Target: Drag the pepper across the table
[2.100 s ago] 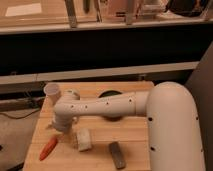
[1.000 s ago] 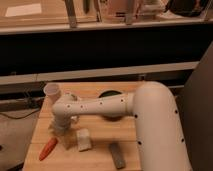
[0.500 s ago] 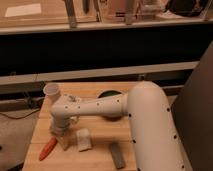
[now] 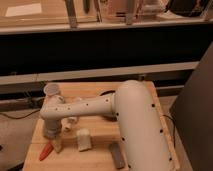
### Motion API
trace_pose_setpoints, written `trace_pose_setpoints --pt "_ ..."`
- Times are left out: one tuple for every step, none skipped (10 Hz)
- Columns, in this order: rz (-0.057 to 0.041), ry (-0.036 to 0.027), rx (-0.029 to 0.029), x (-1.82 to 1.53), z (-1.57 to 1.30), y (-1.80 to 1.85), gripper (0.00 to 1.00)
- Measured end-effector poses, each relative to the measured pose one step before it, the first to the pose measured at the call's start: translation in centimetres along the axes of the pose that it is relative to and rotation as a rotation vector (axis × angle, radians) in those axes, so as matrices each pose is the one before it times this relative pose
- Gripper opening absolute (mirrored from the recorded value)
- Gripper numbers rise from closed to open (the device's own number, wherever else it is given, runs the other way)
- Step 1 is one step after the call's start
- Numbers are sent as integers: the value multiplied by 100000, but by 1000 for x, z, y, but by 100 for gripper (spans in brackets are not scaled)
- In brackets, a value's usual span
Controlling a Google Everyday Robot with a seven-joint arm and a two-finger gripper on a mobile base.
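Observation:
The pepper (image 4: 46,150) is a small orange-red tapered piece lying near the front left corner of the light wooden table (image 4: 100,156). My gripper (image 4: 57,144) hangs from the white arm's wrist (image 4: 50,120) and is low over the table, just right of the pepper's upper end. I cannot tell whether it touches the pepper. The pepper's lower end lies close to the table's left edge.
A white tube-shaped bottle (image 4: 83,140) lies just right of the gripper. A grey rectangular bar (image 4: 118,156) lies near the front edge. A pale cup-shaped object (image 4: 51,91) stands at the back left. My large white arm (image 4: 135,120) covers the table's right half.
The arm has swung left and lowered, bringing the gripper down beside the pepper. The pepper, bottle and bar have stayed in place.

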Motion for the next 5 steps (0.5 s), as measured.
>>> trace_pose_setpoints --pt "-280 15 253 29 -129 87 50" --pt "-220 11 332 17 -151 -18 43" --pt "-92 -59 527 125 -240 43 31" --pt "166 0 345 124 -172 -42 20" --pt "-166 349 -661 45 -53 180 12"
